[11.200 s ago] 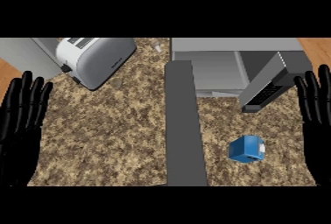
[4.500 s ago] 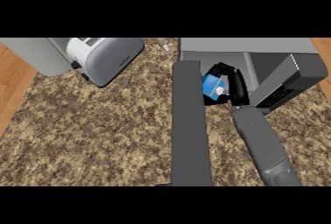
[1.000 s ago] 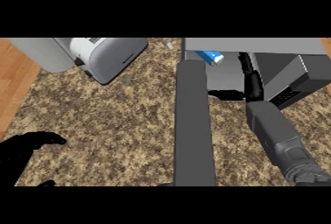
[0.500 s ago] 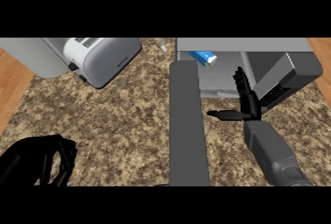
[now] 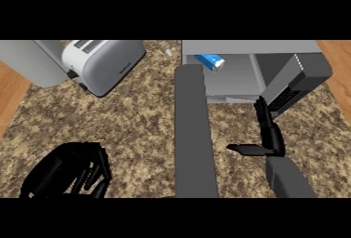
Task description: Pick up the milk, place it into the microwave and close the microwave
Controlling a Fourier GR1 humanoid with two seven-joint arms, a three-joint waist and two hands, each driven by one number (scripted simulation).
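Fingers of the right hand (image 5: 269, 135) are straight with the thumb stuck out, holding nothing, just in front of the microwave (image 5: 250, 48); the milk (image 5: 210, 62) already lies inside it at the back left. The microwave's door (image 5: 195, 135) stands wide open beside that hand. Pushed off-centre, the door may stop short; the left hand (image 5: 65, 171), curled and empty, sits well away.

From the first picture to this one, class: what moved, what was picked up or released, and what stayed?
The milk went from the counter into the microwave. The right hand carried it in, released it and drew back, fingers straight. The left hand moved inward and curled. The toaster and open door stayed.
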